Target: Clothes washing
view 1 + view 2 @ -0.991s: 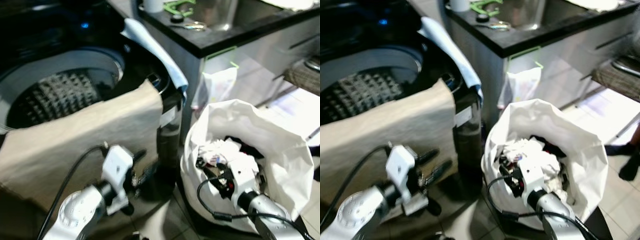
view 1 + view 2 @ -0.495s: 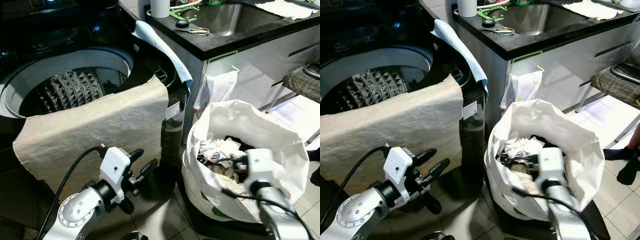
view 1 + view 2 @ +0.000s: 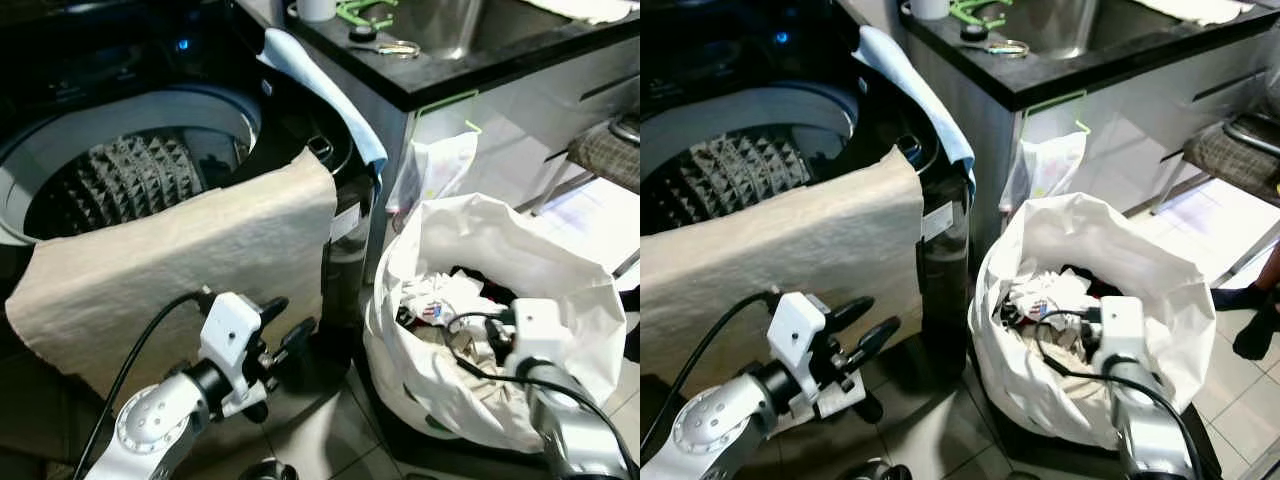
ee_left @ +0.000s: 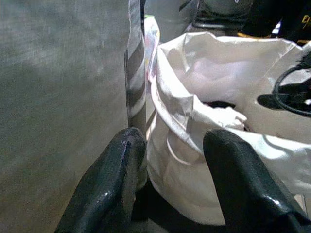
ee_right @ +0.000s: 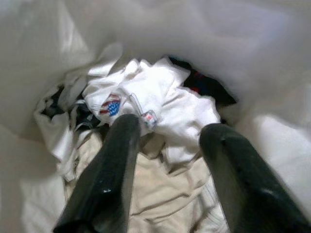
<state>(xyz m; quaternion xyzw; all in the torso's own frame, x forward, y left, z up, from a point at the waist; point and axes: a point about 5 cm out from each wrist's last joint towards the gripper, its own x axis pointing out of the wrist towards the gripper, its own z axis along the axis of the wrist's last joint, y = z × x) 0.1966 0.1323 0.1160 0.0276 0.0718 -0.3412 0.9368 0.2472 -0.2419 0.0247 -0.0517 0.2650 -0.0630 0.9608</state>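
Picking laundry from the crumpled white plastic bag (image 3: 560, 290): right gripper (image 5: 167, 160) inside it, fingers wide apart, empty, above white printed garment (image 5: 155, 104). Next: lower, pinch, lift. Left gripper (image 3: 283, 338) beside bag, spread, empty.

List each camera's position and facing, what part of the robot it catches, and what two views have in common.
Left eye view: head, looking down at the open black top-loading washing machine and both silver arms.
Right eye view: head, same scene; beige cloth draped over the washer rim.
Left wrist view: along the open left gripper, beside the bag.
Right wrist view: along the open right gripper, over the crumpled clothes.
Shared: all four show the white laundry bag.
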